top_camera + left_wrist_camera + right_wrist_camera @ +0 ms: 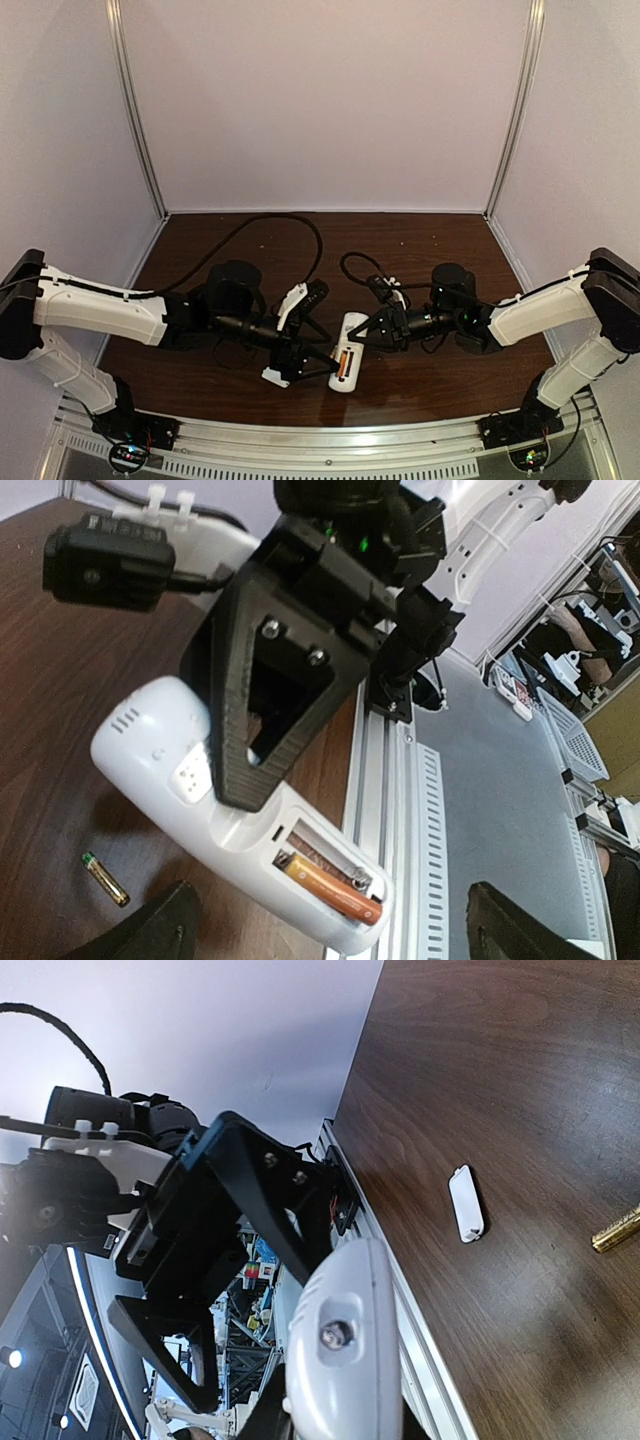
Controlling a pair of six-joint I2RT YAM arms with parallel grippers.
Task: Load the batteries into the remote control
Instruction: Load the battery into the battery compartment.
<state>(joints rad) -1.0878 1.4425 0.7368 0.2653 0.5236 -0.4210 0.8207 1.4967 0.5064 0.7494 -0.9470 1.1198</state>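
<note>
I'd say it is about half done. The remote [170, 770] is held back-up above the tabletop [430, 240] with its bay open. The orange battery [330, 888] sits in one slot, and the slot beside it looks empty. The gold battery [105, 878] lies loose near the remote, and the cover [466, 1203] lies apart, not yet fitted. The right tool [240, 785] pinches the remote. The left tool [303, 348] gapes wide, holding nothing. I can read no brand or writing.
</note>
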